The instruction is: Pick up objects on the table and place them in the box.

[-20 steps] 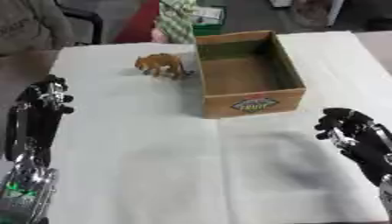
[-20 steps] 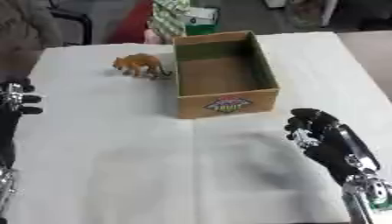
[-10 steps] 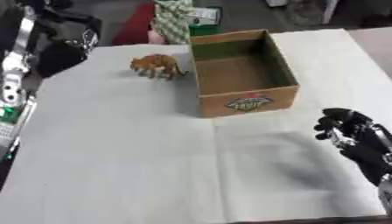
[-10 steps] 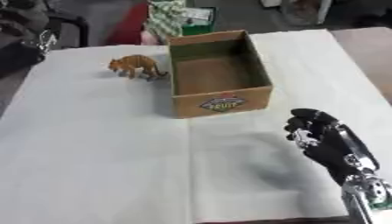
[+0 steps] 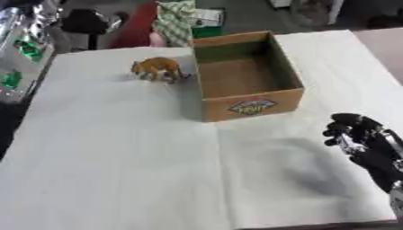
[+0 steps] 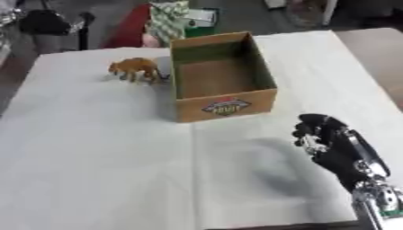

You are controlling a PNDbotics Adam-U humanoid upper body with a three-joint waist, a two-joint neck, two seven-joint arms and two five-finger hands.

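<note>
A small orange-brown toy animal (image 5: pixel 160 69) stands on the white table, just left of the box's far left corner. The open cardboard box (image 5: pixel 252 105) has a label on its front wall, and its floor looks bare. My left arm (image 5: pixel 24 49), silver with green lights, is raised at the upper left. Its dark hand (image 5: pixel 85 21) is high above the table, left of and beyond the toy. My right hand (image 6: pixel 327 137) hovers at the lower right with relaxed fingers pointing up, holding nothing, well in front of the box.
A white cloth (image 5: pixel 118 157) covers the table. A green-and-white patterned item (image 5: pixel 177 20) and something red (image 5: pixel 138 27) lie beyond the far edge. Bare brown tabletop (image 5: pixel 386 40) shows at the right.
My left arm has swung up from the lower left to the upper left corner. The right hand, toy and box have stayed put, and the camera view has shifted slightly.
</note>
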